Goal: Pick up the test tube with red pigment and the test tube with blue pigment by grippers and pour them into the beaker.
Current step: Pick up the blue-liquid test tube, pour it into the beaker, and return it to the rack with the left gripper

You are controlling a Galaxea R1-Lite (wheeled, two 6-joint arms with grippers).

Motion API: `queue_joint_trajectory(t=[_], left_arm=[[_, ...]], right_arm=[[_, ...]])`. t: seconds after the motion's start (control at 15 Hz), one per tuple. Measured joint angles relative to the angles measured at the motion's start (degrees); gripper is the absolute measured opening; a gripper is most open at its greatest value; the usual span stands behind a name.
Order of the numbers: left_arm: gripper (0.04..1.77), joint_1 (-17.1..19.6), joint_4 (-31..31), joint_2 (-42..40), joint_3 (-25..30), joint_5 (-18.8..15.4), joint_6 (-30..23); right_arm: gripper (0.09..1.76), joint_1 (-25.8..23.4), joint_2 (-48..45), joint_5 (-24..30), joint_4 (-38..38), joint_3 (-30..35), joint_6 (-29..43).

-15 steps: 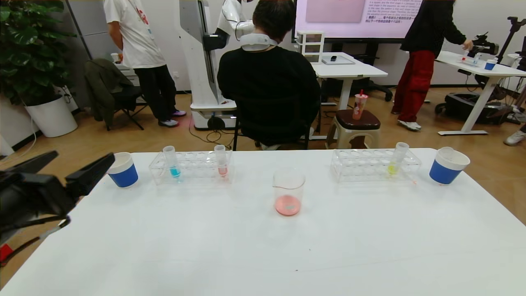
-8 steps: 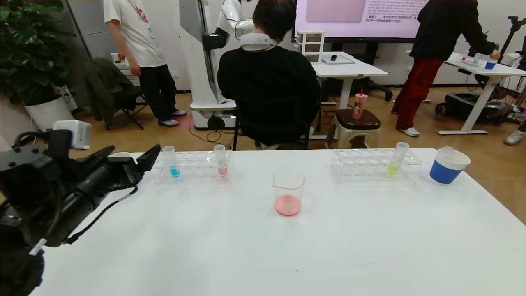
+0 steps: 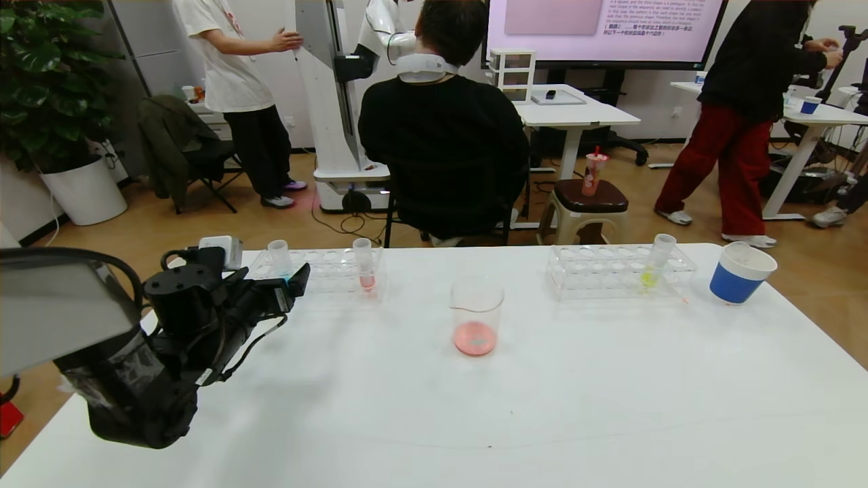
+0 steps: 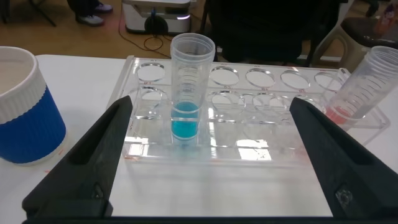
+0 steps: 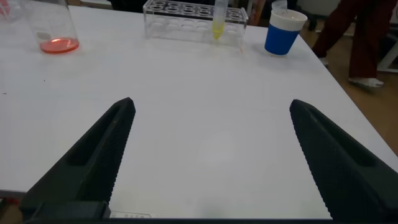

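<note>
The test tube with blue pigment (image 4: 189,93) stands upright in the clear left rack (image 4: 249,134); its top shows in the head view (image 3: 279,256). My left gripper (image 3: 274,283) is open just in front of that rack. In the left wrist view the tube is beyond the left gripper (image 4: 211,102) and apart from both fingers. A tube with pale pinkish-red liquid (image 3: 365,266) stands in the same rack. No bright orange-red tube shows. The beaker (image 3: 477,316) at mid-table holds a little red liquid. My right gripper (image 5: 212,106) is open over bare table.
A second clear rack (image 3: 610,274) at the back right holds a yellow-green tube (image 3: 656,261). Blue-and-white paper cups stand at the far right (image 3: 741,273) and beside the left rack (image 4: 28,106). People, chairs and tables are beyond the table's far edge.
My left arm has swung in from the table's left edge, forward and to the right, up to the left rack. It now hides the left paper cup in the head view.
</note>
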Motion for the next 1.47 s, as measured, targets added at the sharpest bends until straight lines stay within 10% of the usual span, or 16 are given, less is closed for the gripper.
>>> queue_joint_trajectory(t=[0.6,1.2,1.33,1.47], left_arm=[[1.77,2.5,0.1,9.0,-13.9,0.1,-0.9],[1.77,2.4,0.1,11.2,-16.5,0.7,-0.5],[1.40,2.4,0.1,11.2,-16.6,1.7,-0.6],[0.53,2.3,0.1,11.2,-16.7,1.7,-0.6]], right_arm=[[1.74,0.0,0.0,0.0,0.0,0.0,0.0],[1.74,0.0,0.0,0.0,0.0,0.0,0.0],[1.74,0.0,0.0,0.0,0.0,0.0,0.0],[1.74,0.0,0.0,0.0,0.0,0.0,0.0]])
